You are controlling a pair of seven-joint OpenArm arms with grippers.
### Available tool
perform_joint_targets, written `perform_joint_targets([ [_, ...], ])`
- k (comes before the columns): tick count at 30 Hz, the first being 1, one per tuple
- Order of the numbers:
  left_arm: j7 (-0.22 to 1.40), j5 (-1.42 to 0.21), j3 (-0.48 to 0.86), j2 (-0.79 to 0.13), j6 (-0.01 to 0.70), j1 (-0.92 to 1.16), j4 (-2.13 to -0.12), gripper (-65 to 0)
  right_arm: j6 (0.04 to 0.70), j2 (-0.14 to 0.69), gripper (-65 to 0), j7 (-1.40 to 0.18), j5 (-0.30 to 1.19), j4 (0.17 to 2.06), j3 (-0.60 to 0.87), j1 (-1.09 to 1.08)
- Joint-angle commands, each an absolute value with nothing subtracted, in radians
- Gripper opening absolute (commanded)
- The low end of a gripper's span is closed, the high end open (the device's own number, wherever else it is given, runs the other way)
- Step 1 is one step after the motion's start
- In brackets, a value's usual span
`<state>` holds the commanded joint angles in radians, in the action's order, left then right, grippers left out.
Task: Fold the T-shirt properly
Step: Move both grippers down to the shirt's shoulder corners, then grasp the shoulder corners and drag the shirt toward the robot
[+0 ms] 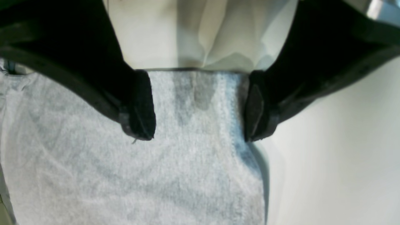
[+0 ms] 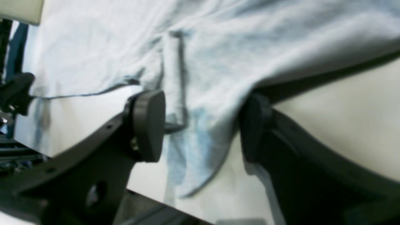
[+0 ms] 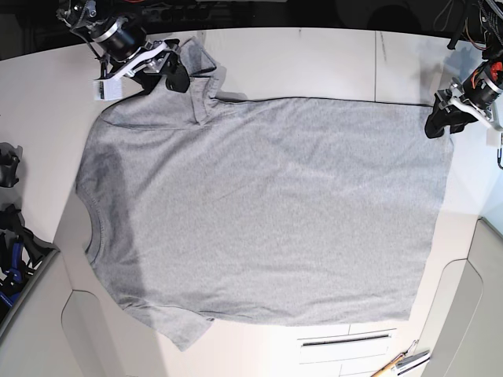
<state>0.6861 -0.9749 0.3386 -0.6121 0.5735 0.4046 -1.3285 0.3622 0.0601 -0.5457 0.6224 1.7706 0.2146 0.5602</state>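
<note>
You see even, bright overhead light on the pale worktop (image 3: 314,55). Both wrist views are soft and blurred; the dark fingers (image 1: 140,106) sit out of focus, casting faint shadows.

L gripper (image 1: 200,106) agape, R gripper (image 2: 203,125) agape

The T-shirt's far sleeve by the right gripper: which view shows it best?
The base view: it shows the whole T-shirt flat on the table, with the sleeve beside the right gripper. The right wrist view shows only blurred folds and a hem; the left wrist view shows the opposite hem corner instead.
</note>
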Motion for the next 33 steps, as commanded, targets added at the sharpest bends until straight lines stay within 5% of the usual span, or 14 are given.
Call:
perform_joint_targets([
  [2,0.686,-0.975,0.339,-0.612,0.574,0.405,-1.328,-36.6,0.363,0.061,-31.3,-0.540,0.596,1.771,0.215,0.560],
  [6,0.677,-0.975,0.339,-0.612,0.574,0.402,-1.328,-65.0,0.363,0.060,-61.2,-0.530,0.553,1.771,0.215,0.559],
  [9,0.669,-0.976,0.339,-0.612,0.574,0.402,-1.329,-65.0,0.377,0.060,-65.0,-0.531,0.536,1.771,0.217,0.560],
  [13,0.687,-0.977,0.363,-0.613,0.641,0.402,-1.338,-65.0,0.480,0.060,-65.0,-0.597,0.528,1.792,0.237,0.561],
  [19,0.754,-1.065,0.512,-0.613,0.686,0.437,-1.363,-65.0,0.480,0.061,-65.0,-0.721,0.661,1.878,0.354,0.597],
  [23,0.775,-1.112,0.543,-0.612,0.698,0.441,-1.363,-65.0,0.565,0.070,-65.0,-0.741,0.789,1.898,0.413,0.596],
  [33,0.717,-1.129,0.543,-0.633,0.698,0.411,-1.410,-65.0,0.566,0.071,-65.0,-0.742,0.796,1.901,0.433,0.446],
])
